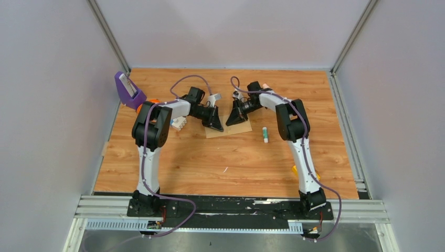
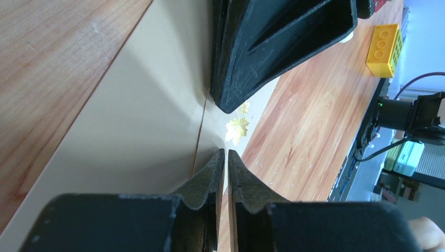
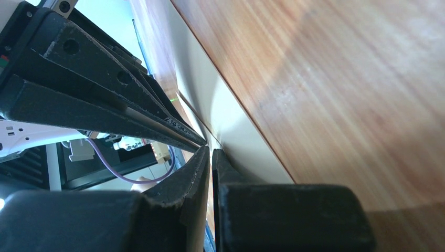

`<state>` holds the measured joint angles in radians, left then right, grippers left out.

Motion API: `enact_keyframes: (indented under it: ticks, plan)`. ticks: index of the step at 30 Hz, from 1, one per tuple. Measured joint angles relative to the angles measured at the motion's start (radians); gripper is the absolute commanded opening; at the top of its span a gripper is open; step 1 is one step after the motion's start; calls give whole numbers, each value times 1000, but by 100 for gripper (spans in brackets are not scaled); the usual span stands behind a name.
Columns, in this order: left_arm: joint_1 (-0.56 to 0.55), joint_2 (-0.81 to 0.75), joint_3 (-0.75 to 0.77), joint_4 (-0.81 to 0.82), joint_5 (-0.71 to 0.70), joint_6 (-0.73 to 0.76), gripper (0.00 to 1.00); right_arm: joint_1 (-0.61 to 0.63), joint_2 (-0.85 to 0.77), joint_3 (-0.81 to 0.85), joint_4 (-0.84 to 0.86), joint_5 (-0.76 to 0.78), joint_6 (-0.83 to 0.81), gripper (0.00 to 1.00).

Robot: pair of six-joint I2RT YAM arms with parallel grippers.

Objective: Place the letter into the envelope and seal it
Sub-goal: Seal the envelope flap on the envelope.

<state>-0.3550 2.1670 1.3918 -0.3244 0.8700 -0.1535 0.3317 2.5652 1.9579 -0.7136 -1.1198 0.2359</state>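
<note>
The tan envelope (image 1: 225,131) lies flat on the wooden table, mid-far. My left gripper (image 1: 215,125) and right gripper (image 1: 230,121) meet tip to tip over it, both shut with tips down on the paper. In the left wrist view the shut left gripper (image 2: 226,152) rests on the envelope (image 2: 131,121) beside a seam line, with the right gripper (image 2: 231,102) opposite. A pale strip with a yellow leaf print (image 2: 237,128) shows at the envelope's edge; I cannot tell if it is the letter. The right wrist view shows the shut right gripper (image 3: 211,149) on the envelope (image 3: 236,131).
A white glue stick (image 1: 265,135) lies right of the envelope. A purple holder (image 1: 128,90) stands at the far left with an orange thing (image 1: 152,101) beside it. A white block (image 1: 178,123) lies under the left arm. A yellow brick (image 1: 295,169) sits near the right arm.
</note>
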Motion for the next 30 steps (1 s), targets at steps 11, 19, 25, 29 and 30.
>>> enact_keyframes:
  ticks: [11,19,25,29,30]
  plan:
    - [-2,0,3,-5,-5,1,16,-5,0,0,0,-1,0,9]
    - [-2,0,3,-5,-5,1,16,18,0,1,1,0,0,9]
    - [-2,0,3,-5,-5,1,16,46,1,5,1,1,0,9]
    - [-2,0,3,-5,-5,1,16,48,1,6,0,3,0,9]
    - [-2,0,3,-5,-5,1,16,47,1,6,0,3,0,9]
